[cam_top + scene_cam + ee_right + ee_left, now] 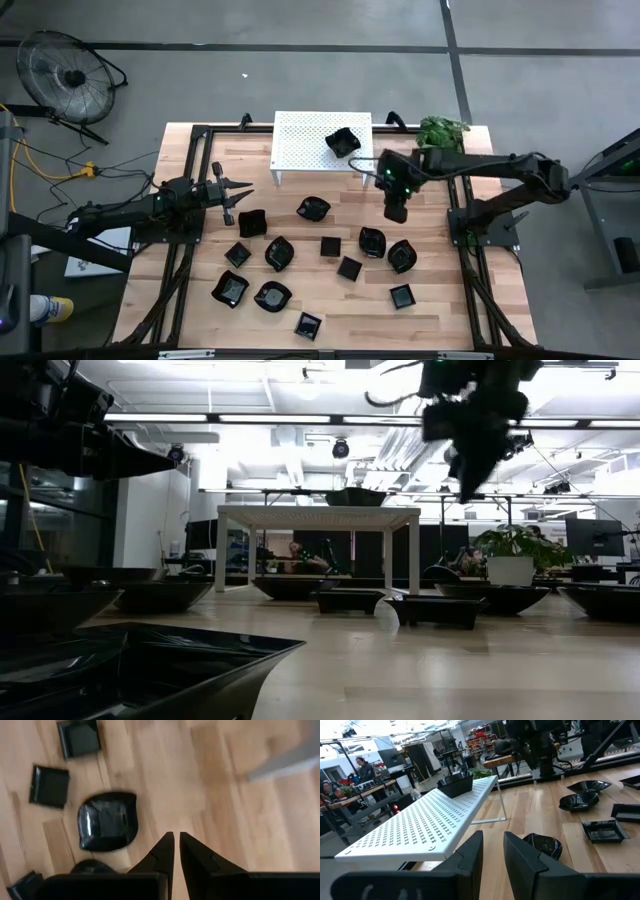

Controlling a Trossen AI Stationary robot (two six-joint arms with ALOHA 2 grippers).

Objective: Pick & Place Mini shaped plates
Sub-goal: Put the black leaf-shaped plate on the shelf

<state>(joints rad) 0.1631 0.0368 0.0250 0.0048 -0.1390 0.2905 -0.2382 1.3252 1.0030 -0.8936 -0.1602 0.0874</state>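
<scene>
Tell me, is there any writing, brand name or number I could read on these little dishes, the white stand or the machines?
None can be read.
mini shaped plates: plain glossy black.
white stand: only punched holes.
Signs in the room behind the table: too blurred to read.

Reaching in from the right side: right arm, elbow bent, wrist turned down. Right pincer pointing straight down, fingers nearly touching, only a thin gap between them, nothing held.

Lying low and stretched out from the left side: left arm. Left pincer pointing level toward the other pincer, fingers parted a little, nothing between them.
</scene>
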